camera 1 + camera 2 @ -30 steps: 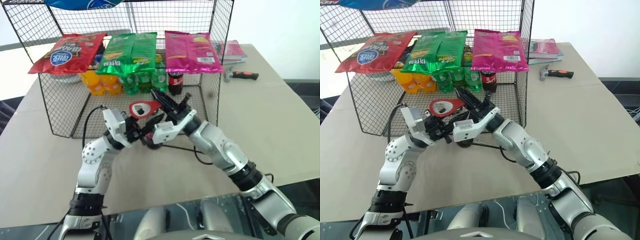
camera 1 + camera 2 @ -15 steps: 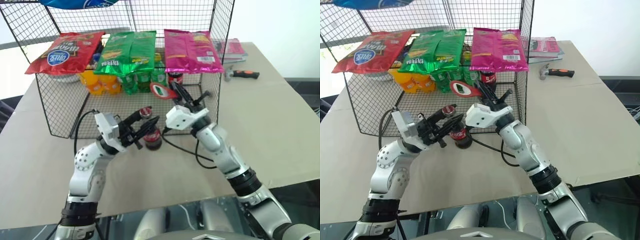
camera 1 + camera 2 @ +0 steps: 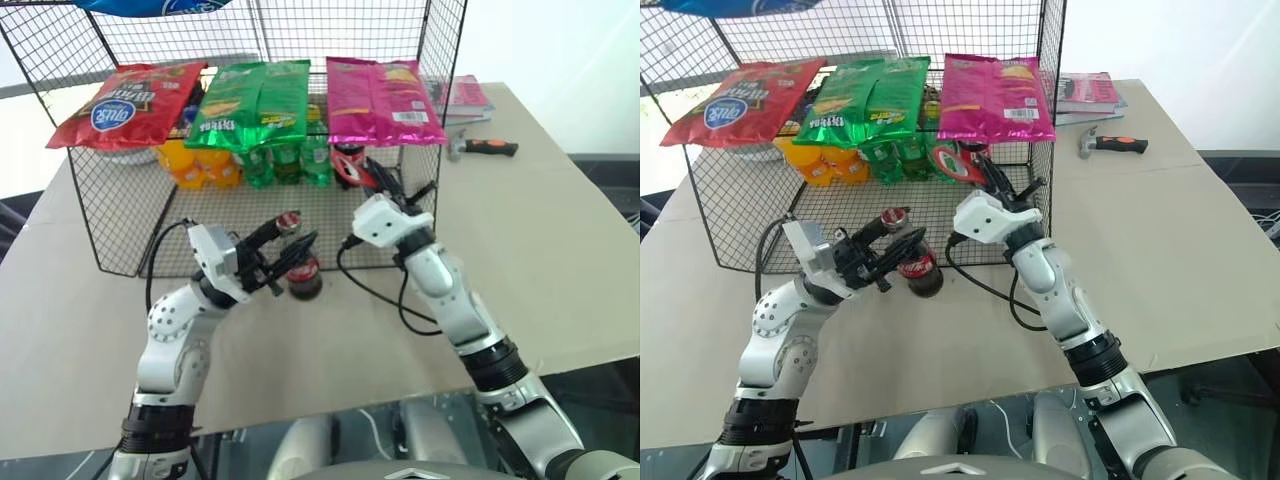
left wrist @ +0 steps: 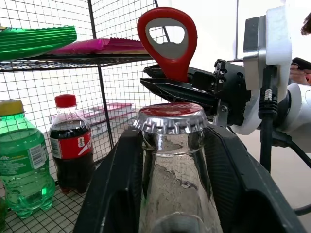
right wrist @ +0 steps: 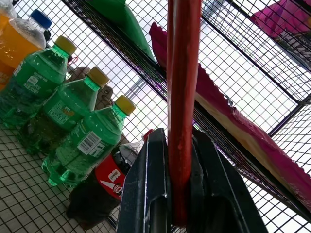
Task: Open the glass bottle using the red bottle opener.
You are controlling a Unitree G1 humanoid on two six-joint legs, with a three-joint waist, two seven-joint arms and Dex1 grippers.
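One glass bottle [image 3: 303, 276] stands on the table [image 3: 560, 250], in front of the wire rack [image 3: 110, 220]. Its crown cap [image 4: 170, 116] is on. One red opener [image 4: 168, 41] is present, raised above and beyond the bottle, apart from the cap.

Counted on the rack's upper shelf: three snack bags, one red [image 3: 125, 105], one green [image 3: 255, 102], one pink [image 3: 383, 100]. Under it: three green soda bottles [image 5: 82, 145], one plastic cola bottle [image 4: 71, 143], and orange drink bottles [image 3: 200, 165] whose number cannot be told. One hammer [image 3: 482, 150] and a stack of books [image 3: 462, 98] lie on the table behind the rack's right side.

Left gripper [image 3: 288, 243]: arm bent, reaching forward and to the right, slightly up. Its jaws stand one on each side of the bottle's neck; whether they press the glass cannot be told.

Right gripper [image 3: 385, 183]: arm stretched forward toward the rack front, pointing upward and to the left. Its jaws are clamped together on the opener's handle, ring head uppermost.
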